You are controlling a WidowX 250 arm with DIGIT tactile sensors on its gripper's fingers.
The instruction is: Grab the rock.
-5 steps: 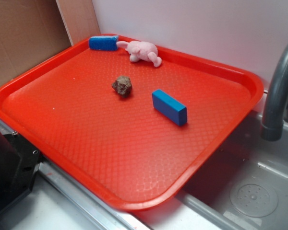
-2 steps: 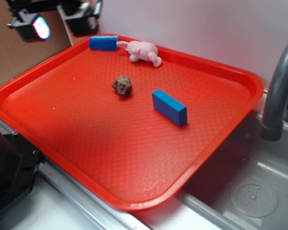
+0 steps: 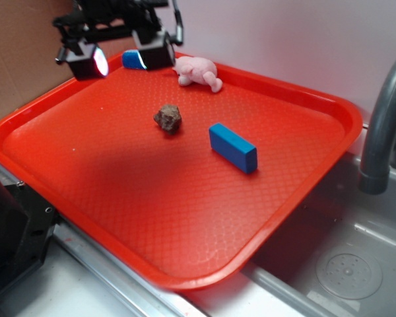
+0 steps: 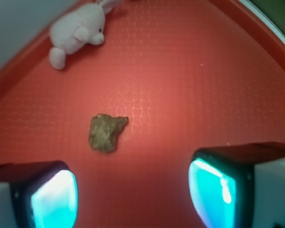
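The rock is a small lumpy brown-grey stone lying on the red tray, left of its middle. In the wrist view the rock lies ahead of the fingers, nearer the left one. My gripper hangs open above the tray's far left part, up and to the left of the rock, clear of it. Its two pads glow cyan, and only bare tray shows between them in the wrist view, where the gripper fills the lower corners.
A blue block lies right of the rock. A pink plush toy sits by the far rim, and a blue sponge is partly hidden behind the gripper. A grey faucet and sink are at the right.
The gripper came into view from the upper left and has moved right and down over the tray's far corner. The rock and other objects have not moved.
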